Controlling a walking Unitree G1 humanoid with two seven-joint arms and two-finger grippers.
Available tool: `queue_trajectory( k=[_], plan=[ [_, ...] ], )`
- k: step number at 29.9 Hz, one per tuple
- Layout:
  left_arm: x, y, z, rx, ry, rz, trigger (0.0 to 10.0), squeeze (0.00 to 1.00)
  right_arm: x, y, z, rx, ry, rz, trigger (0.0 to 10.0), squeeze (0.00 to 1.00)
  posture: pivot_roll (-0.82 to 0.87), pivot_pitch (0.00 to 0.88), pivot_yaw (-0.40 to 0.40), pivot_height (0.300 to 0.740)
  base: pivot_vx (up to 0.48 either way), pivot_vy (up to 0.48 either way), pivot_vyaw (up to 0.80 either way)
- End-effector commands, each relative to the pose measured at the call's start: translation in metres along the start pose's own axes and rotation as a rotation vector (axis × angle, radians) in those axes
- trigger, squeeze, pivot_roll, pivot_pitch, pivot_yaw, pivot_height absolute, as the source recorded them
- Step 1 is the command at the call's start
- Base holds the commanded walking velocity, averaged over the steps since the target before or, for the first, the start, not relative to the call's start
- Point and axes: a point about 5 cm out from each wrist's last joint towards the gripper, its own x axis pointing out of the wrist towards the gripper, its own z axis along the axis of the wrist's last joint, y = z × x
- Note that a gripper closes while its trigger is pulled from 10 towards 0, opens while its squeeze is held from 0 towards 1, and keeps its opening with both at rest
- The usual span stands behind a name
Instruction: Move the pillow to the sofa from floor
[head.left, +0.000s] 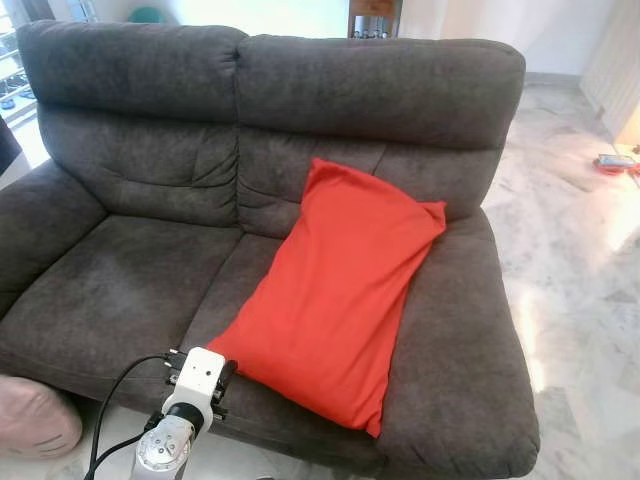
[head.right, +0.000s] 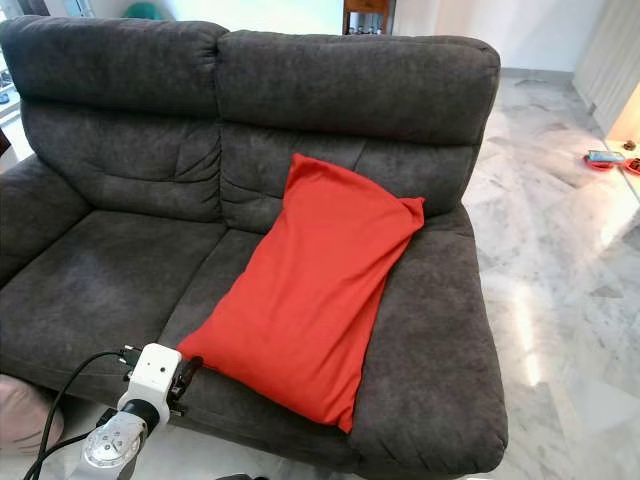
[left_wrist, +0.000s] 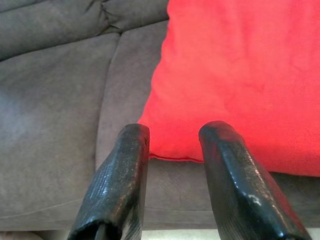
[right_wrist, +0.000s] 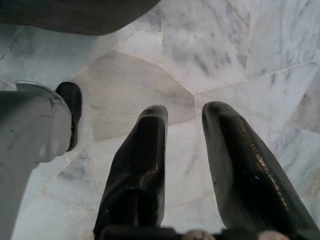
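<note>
1. We see the red pillow (head.left: 335, 300) lying on the right seat cushion of the dark grey sofa (head.left: 120, 270), its upper end propped against the backrest and its lower end near the front edge of the seat.
2. The pillow runs diagonally, from its top corner at about 1 o'clock down to its bottom corner at about 7 o'clock.
3. Our left gripper (left_wrist: 172, 137) sits at about 8 o'clock from the pillow, just off its lower edge; the jaws are released, parted with nothing between them, and the pillow's hem shows just beyond the tips.
4. Our right gripper (right_wrist: 182, 117) hangs over the marble floor (right_wrist: 220, 45), its jaws parted and empty, with the robot's foot (right_wrist: 70, 112) nearby.
5. A pinkish cushion (head.left: 35, 415) rests on the floor at 9 o'clock from the left gripper, beside the sofa front.
</note>
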Motion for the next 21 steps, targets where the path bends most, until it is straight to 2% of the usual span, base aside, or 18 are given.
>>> queue_trajectory(
  k=[1,7,21],
  plan=[
    [0.0001,0.0023,-0.0014,0.006,0.001,0.003,10.0,0.00,-0.0002,0.0043,0.0023,0.007,-0.008,0.015,10.0,0.00,0.13,0.046,0.017,0.740,0.000,0.240,0.00],
    [0.0016,0.0049,-0.0088,0.005,0.021,0.009,10.0,0.00,-0.0003,0.0062,0.0044,0.002,-0.017,0.018,10.0,0.00,0.13,0.052,0.017,0.740,0.000,0.303,0.00],
    [0.0023,0.0051,-0.0094,0.006,0.024,0.011,10.0,0.00,-0.0002,0.0069,0.0061,-0.003,-0.021,0.020,10.0,0.00,0.13,0.053,0.017,0.740,0.000,0.334,0.00]
  ],
)
